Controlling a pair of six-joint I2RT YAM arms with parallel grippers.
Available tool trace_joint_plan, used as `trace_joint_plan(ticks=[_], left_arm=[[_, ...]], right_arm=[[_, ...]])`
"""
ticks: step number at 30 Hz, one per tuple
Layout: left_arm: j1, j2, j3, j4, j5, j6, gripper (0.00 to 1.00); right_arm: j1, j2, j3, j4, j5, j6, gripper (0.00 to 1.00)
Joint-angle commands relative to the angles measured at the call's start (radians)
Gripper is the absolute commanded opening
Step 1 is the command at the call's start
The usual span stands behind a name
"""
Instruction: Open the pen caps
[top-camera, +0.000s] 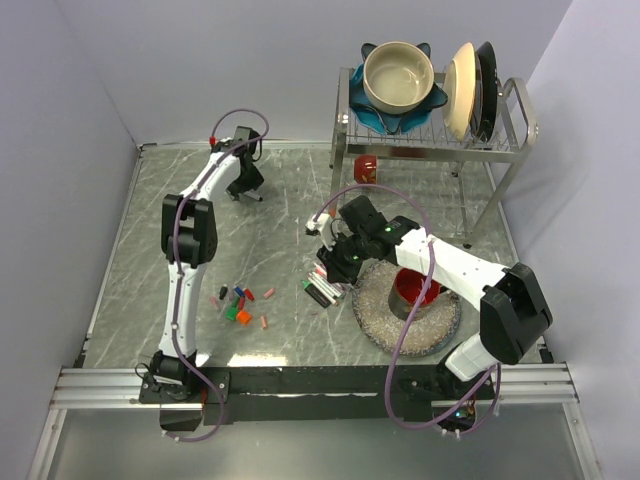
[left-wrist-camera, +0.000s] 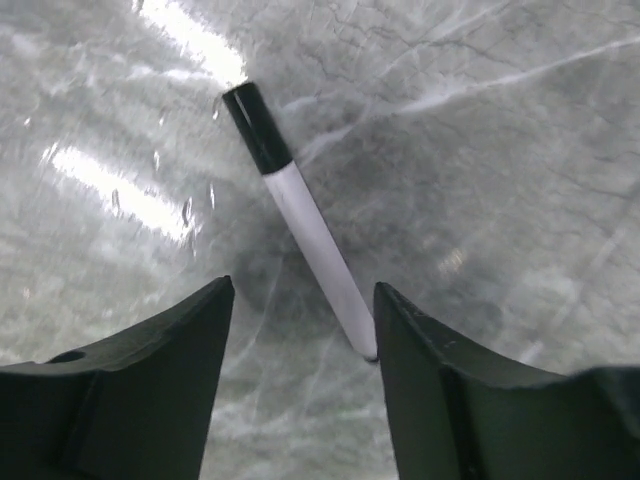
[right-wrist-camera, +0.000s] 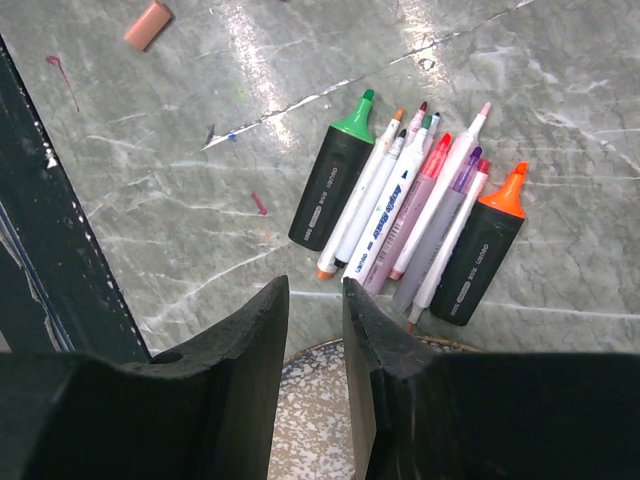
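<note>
One short glossy black cap (left-wrist-camera: 257, 127) tops a white pen (left-wrist-camera: 318, 255) lying within the spread left hand (left-wrist-camera: 305, 292).

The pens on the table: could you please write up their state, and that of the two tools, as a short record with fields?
capped pen: white pen lying flat, black cap on
left tool: open, straddling that pen's bare end
right tool: jaws narrowly apart, empty, over the pile's near edge
opened pens: slim markers piled between a green highlighter and an orange highlighter, tips bare
loose caps: scattered left of the pile
background: dish rack at far right
</note>
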Motion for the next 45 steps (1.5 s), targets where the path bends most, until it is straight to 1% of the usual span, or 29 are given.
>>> trace_joint_plan(ticks=[1,4,7,10,11,13,14,16,17,19,20,21,22,23,25,26,28,29,31,32,34,35,36,37,39,40,42,43,45], left_arm=[[0.005,0.060,0.081,-0.062,-0.039,0.048,0.60],[0.005,0.076,0.085,-0.079,-0.050,0.071,0.54],[0.005,0.067,0.066,-0.082,-0.059,0.099,0.44],[0.005,0.030,0.006,-0.067,-0.072,0.134,0.32],[0.005,0.002,-0.041,-0.059,-0.075,0.151,0.26],[0.003,-0.027,-0.092,-0.030,-0.076,0.165,0.20],[0.005,-0.064,-0.150,-0.019,-0.075,0.172,0.15],[0.005,-0.107,-0.213,0.025,-0.064,0.180,0.11],[0.005,-0.154,-0.280,0.042,-0.059,0.182,0.07],[0.005,-0.209,-0.350,0.110,-0.034,0.185,0.04],[0.005,-0.275,-0.426,0.140,-0.021,0.188,0.01],[0.005,-0.312,-0.466,0.168,-0.007,0.189,0.01],[0.005,-0.350,-0.512,0.238,0.031,0.189,0.01],[0.005,-0.437,-0.607,0.275,0.051,0.189,0.01],[0.006,-0.534,-0.713,0.363,0.103,0.188,0.01],[0.005,-0.634,-0.825,0.450,0.165,0.180,0.01],[0.005,-0.741,-0.940,0.550,0.229,0.173,0.01],[0.005,-0.845,-1.061,0.664,0.312,0.166,0.01],[0.002,-0.952,-1.190,0.775,0.396,0.137,0.01],[0.000,-1.049,-1.311,0.893,0.461,0.095,0.01],[-0.009,-1.143,-1.433,1.008,0.528,0.044,0.01],[-0.015,-1.233,-1.552,1.068,0.555,-0.008,0.01],[-0.039,-1.278,-1.609,1.195,0.592,-0.034,0.01],[-0.058,-1.356,-1.707,1.246,0.602,-0.056,0.01],[-0.121,-1.427,-1.778,1.327,0.585,-0.099,0.01],[-0.144,-1.490,-1.830,1.345,0.574,-0.105,0.01],[-0.206,-1.553,-1.884,1.384,0.553,-0.127,0.01],[-0.227,-1.613,-1.927,1.417,0.534,-0.134,0.01],[-0.262,-1.673,-1.956,1.414,0.514,-0.142,0.01]], right_arm=[[0.010,-0.023,0.035,0.001,-0.012,-0.016,0.35],[0.010,-0.026,0.033,0.003,-0.014,-0.017,0.35],[0.010,-0.029,0.032,0.001,-0.017,-0.019,0.35],[0.010,-0.031,0.030,0.003,-0.020,-0.019,0.34],[0.010,-0.029,0.032,0.003,-0.020,-0.019,0.34],[0.010,-0.031,0.029,0.001,-0.020,-0.020,0.34],[0.010,-0.034,0.029,0.004,-0.020,-0.020,0.34],[0.008,-0.034,0.029,0.004,-0.020,-0.020,0.34],[0.010,-0.032,0.027,0.004,-0.020,-0.020,0.34],[0.010,-0.035,0.027,0.004,-0.023,-0.023,0.34],[0.010,-0.037,0.024,0.003,-0.028,-0.028,0.34],[0.010,-0.046,0.020,0.004,-0.040,-0.030,0.34],[0.010,-0.049,0.018,0.007,-0.046,-0.031,0.34],[0.010,-0.054,0.013,0.012,-0.052,-0.033,0.34],[0.010,-0.068,0.009,0.014,-0.081,-0.036,0.33],[0.008,-0.071,0.004,0.015,-0.092,-0.036,0.34],[0.010,-0.083,0.001,0.021,-0.132,-0.037,0.34],[0.010,-0.088,0.000,0.023,-0.143,-0.039,0.34],[0.010,-0.103,-0.011,0.032,-0.162,-0.037,0.34],[0.008,-0.108,-0.019,0.038,-0.175,-0.039,0.34],[0.010,-0.134,-0.031,0.063,-0.187,-0.036,0.34],[0.008,-0.143,-0.037,0.072,-0.208,-0.031,0.34],[0.010,-0.157,-0.042,0.081,-0.216,-0.025,0.34],[0.008,-0.164,-0.046,0.099,-0.228,-0.014,0.35],[0.010,-0.189,-0.057,0.121,-0.251,0.009,0.35],[0.010,-0.200,-0.066,0.162,-0.256,0.039,0.35],[0.022,-0.224,-0.085,0.219,-0.233,0.056,0.38],[0.040,-0.223,-0.074,0.213,-0.222,0.047,0.39],[0.049,-0.188,-0.002,0.181,-0.222,0.049,0.40]])
